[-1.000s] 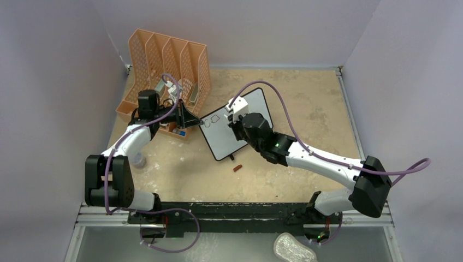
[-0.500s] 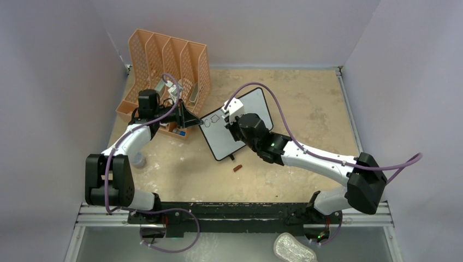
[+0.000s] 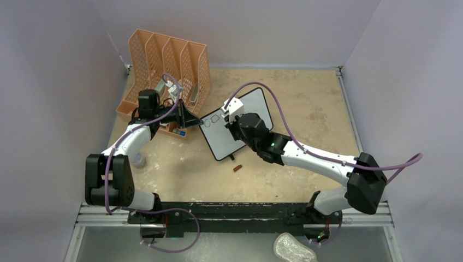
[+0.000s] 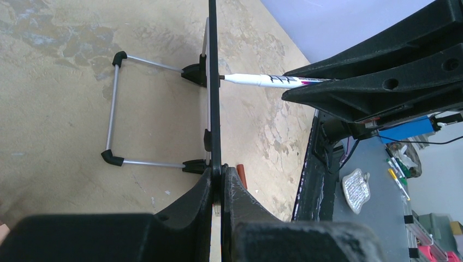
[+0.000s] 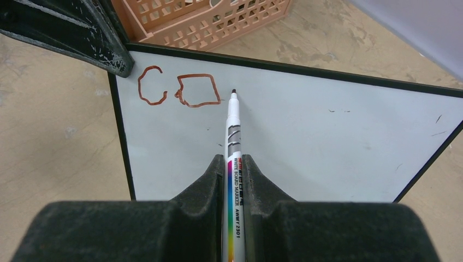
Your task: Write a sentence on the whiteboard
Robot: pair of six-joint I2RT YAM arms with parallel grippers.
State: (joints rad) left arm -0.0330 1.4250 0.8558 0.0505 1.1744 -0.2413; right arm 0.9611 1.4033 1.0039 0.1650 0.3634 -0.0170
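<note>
From the top view you see the whiteboard (image 3: 218, 142) standing on the table (image 3: 306, 103), just to the right of the orange file organizer (image 3: 169, 60). The left hand (image 3: 197, 121) is at its left edge and the right hand (image 3: 233, 121) is in front of its face.

The left wrist view gives you what the top one cannot. There the board is seen edge-on, and the fingers (image 4: 191, 202) of the left hand are closed tight on its black frame. Behind the board a wire stand (image 4: 113, 106) rests on the table. In this same view the marker (image 4: 267, 81) meets the board face with its tip.

The right wrist view shows you the writing. The right hand is closed on the marker, with the barrel pinched between both fingers, and the tip sits just to the right of the second mark. Of the sentence (image 5: 179, 90) only two marks are there, a "C" and a squarish loop. They are drawn in a reddish-brown line near the upper left corner of the board.

In the top view the right arm covers the middle of the board, and the marks are too small to read. In the right wrist view the hand cuts off the lower edge of the board. A small brown piece (image 3: 237, 168) lies on the table near the board's near corner; you cannot tell what it is.

To the right of the marks the white surface runs open up to the frame. The board's upper left corner is close to the organizer, while the table to the right and behind is bare up to the walls
</note>
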